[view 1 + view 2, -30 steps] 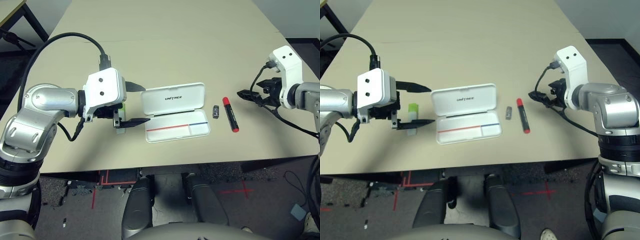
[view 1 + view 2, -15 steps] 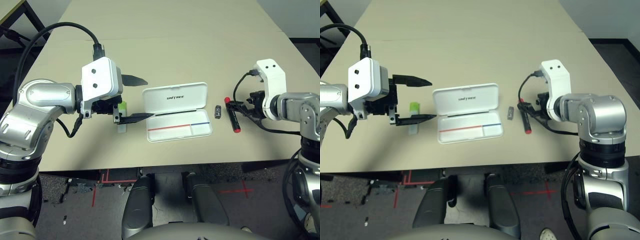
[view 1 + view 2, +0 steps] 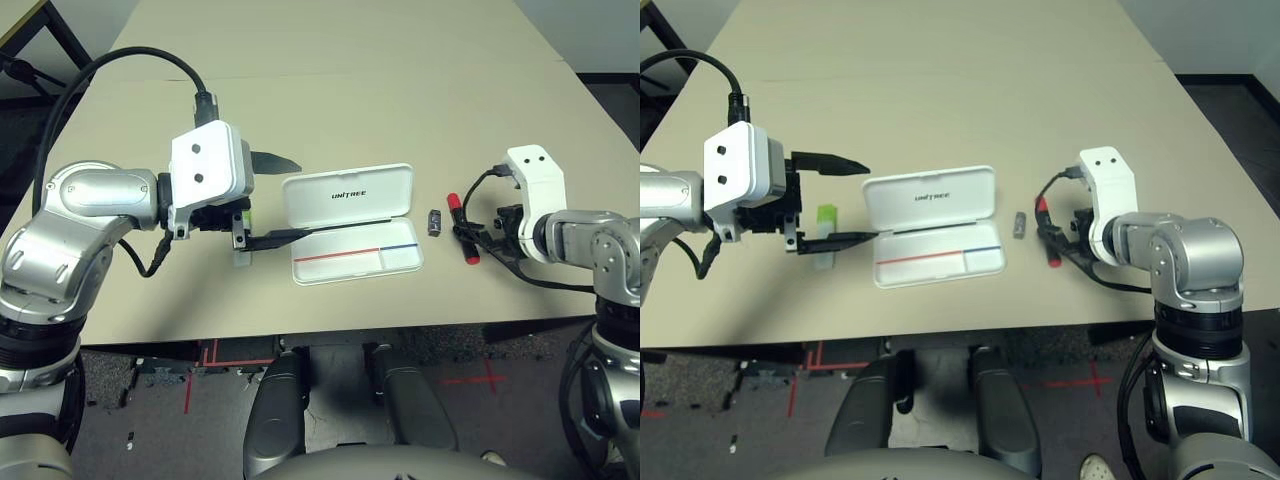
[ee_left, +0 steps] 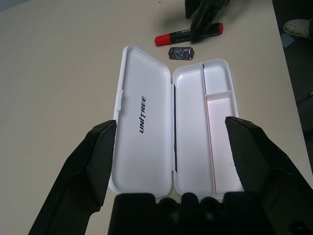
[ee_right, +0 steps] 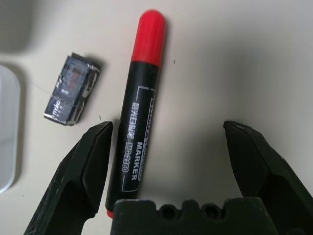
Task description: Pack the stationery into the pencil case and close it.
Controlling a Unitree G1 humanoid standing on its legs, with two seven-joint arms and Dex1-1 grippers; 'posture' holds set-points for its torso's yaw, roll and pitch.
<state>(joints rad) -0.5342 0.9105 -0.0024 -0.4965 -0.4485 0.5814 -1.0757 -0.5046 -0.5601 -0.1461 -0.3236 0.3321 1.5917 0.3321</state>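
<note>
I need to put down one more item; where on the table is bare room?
The beige table is bare beyond the open white plastic pencil case. Crowded: right of the case, the small grey piece, red marker and right gripper.

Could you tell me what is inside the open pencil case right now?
The pencil case holds nothing yet: its bare white compartments show, with a thin red and blue line along the base. The left gripper's fingers cover part of the near end.
</note>
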